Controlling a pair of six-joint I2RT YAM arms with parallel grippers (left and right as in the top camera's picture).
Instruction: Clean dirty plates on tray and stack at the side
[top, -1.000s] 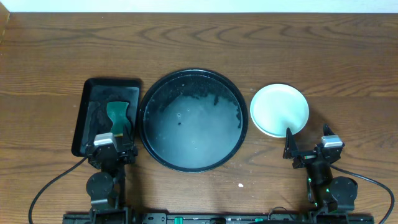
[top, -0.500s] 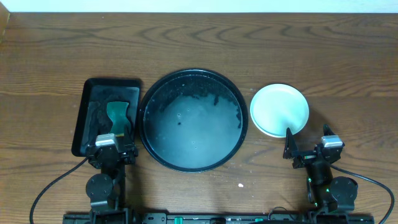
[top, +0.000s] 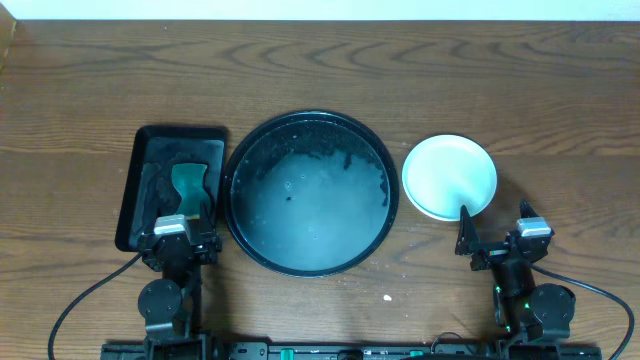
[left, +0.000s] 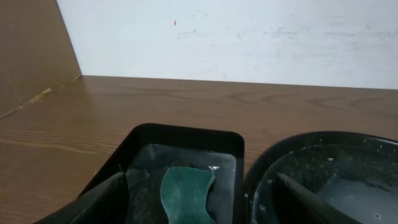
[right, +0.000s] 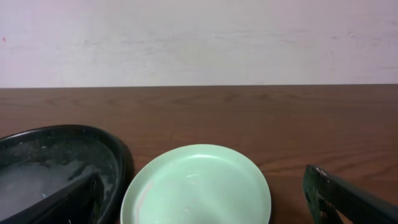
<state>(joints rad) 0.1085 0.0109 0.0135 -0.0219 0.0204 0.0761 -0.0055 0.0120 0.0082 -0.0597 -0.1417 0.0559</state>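
Observation:
The large round black tray (top: 309, 193) sits mid-table, wet with foamy residue and dark specks, and no plate is on it. A pale mint-green plate (top: 449, 177) lies on the table to its right and also shows in the right wrist view (right: 196, 186). I cannot tell whether other plates lie under it; the yellow plate is out of view. My right gripper (top: 495, 228) is open and empty just in front of the plate, and its jaws (right: 205, 208) frame it. My left gripper (top: 182, 222) is open and empty over the near end of the rectangular tray, its jaws (left: 199, 210) either side of the sponge.
A rectangular black tray (top: 137, 170) stands left of the round tray and holds a green sponge (top: 187, 186), which also shows in the left wrist view (left: 185, 190). A white crumb (top: 387, 297) lies near the front edge. A white wall bounds the table's far side.

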